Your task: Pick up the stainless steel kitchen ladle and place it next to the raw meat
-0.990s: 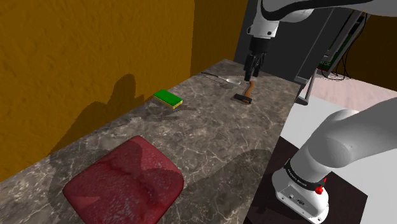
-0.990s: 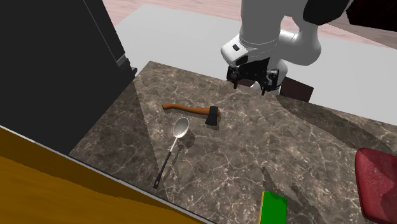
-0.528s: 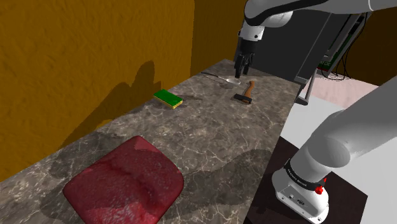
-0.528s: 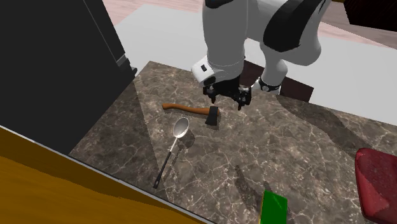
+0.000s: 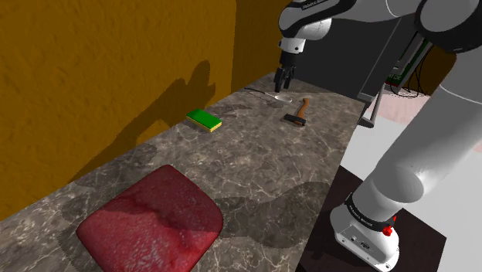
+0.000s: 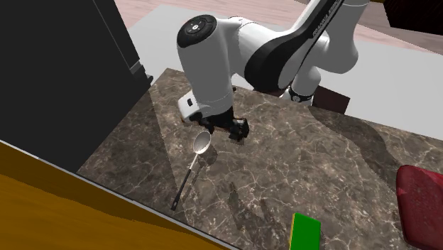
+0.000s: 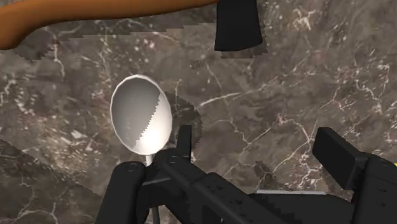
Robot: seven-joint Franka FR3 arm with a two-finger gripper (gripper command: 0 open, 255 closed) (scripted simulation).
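Directly below open-fingered claw (image 7: 264, 151): ladle (image 7: 141, 122), pale shiny oval bowl, thin handle, flat on counter (image 6: 319, 163).

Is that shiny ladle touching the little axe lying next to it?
Apart. The wrist view shows a strip of bare marble countertop between the ladle and both the head and handle of the axe.

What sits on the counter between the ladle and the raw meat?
Bare counter on the straight line from ladle to meat; the green sponge lies just off it, toward the wall, per the shoulder view.
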